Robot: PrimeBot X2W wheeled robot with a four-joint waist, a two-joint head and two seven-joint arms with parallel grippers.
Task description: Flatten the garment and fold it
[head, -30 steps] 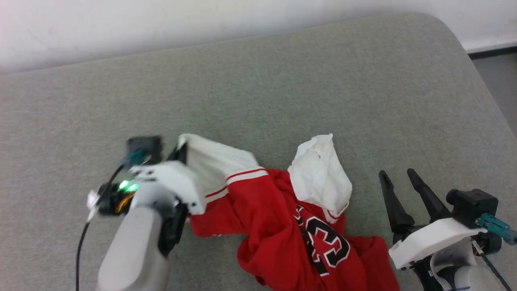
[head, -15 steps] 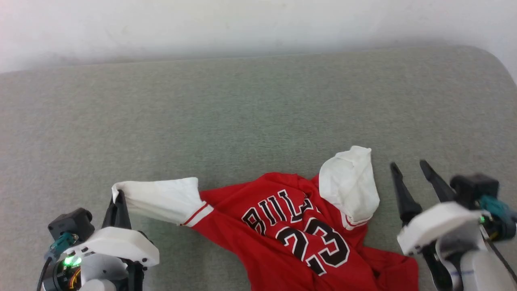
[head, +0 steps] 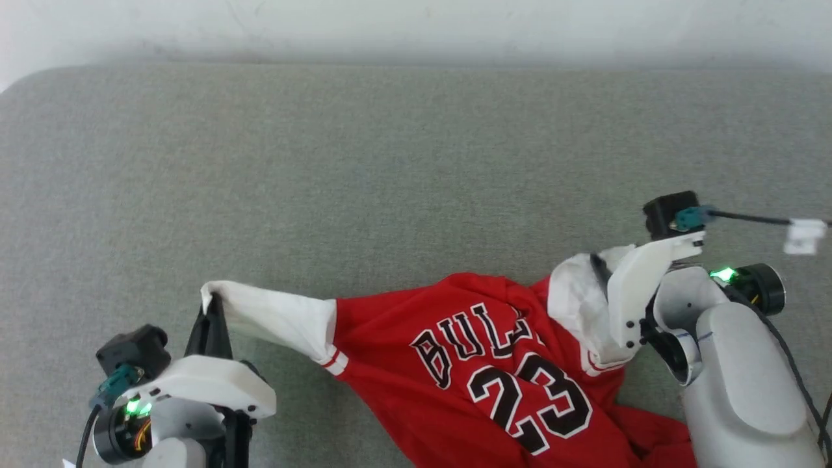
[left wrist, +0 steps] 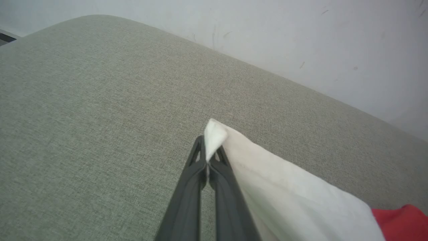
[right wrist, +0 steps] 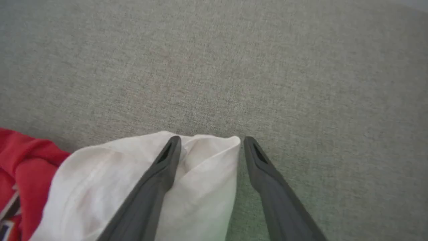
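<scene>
The red sports jersey with white sleeves and black, white-outlined lettering (head: pixel 416 383) lies on a grey woven padded surface (head: pixel 390 162), in the lower middle of the head view, with a white wall (head: pixel 416 26) along the top edge. Its long axis runs across the frame, from a sleeve tip at the lower left to a bunched sleeve at the right. The letters "BUL" and the number "23" read upright with a slight tilt, so the neck end points toward the top of the frame and the hem end runs off the bottom edge.

The left gripper (left wrist: pixel 209 152), at the lower left of the head view, is pinched tight on the tip of the stretched white sleeve (head: pixel 273 315), and a small corner of cloth sticks out past its fingertips. That sleeve is drawn out straight toward the left.

The right gripper (right wrist: pixel 212 140) stands wide apart at the crumpled white sleeve (head: pixel 575 305) at the right of the head view. In the right wrist view one finger lies over the white cloth and the other is over bare grey surface just beside the sleeve's edge. It grips nothing. The red body stays wrinkled near the lower right.
</scene>
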